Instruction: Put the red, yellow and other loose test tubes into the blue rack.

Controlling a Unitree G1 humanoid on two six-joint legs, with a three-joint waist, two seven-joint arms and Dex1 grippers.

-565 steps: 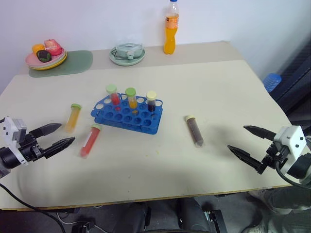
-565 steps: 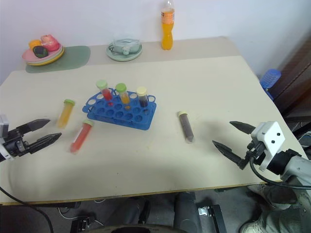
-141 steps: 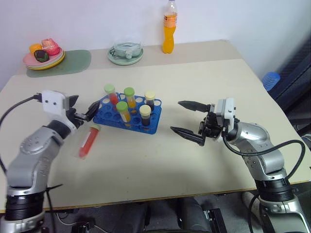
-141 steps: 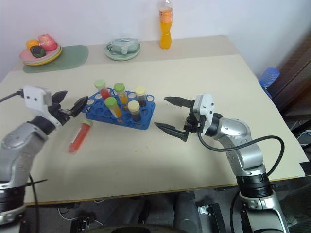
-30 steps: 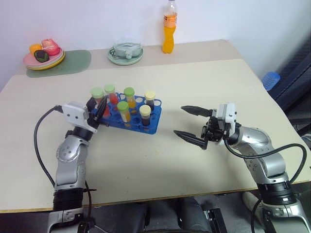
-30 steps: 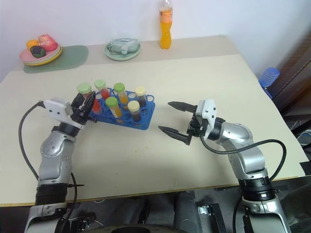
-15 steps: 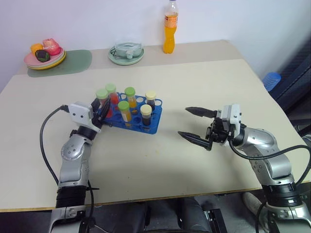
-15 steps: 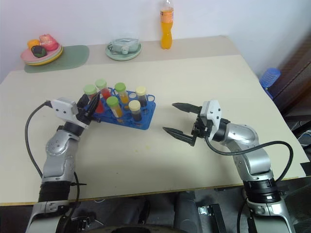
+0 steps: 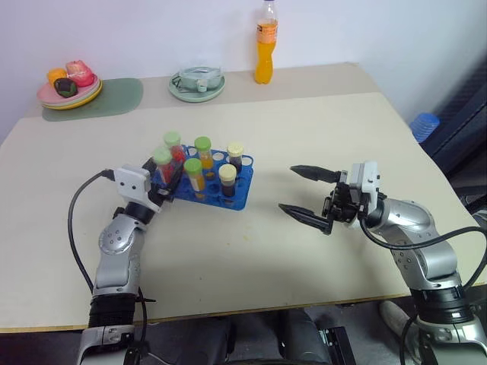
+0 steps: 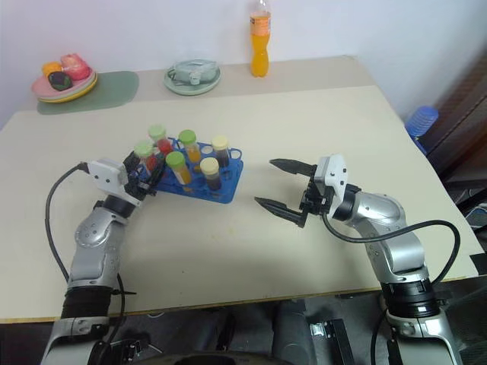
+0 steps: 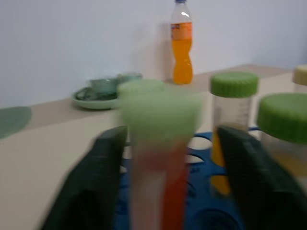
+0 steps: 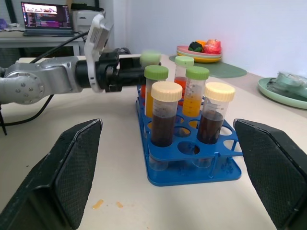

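Standing at the blue rack's left end, the red test tube sat between the left gripper's spread fingers, looking released, though it's blurry. Right gripper gaped wide, well apart.

Upright tubes are crowding the blue rack
Bare table is lying open between it and the right pincer.

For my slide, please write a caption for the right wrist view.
Blue rack holding capped tubes, framed by the open right gripper.
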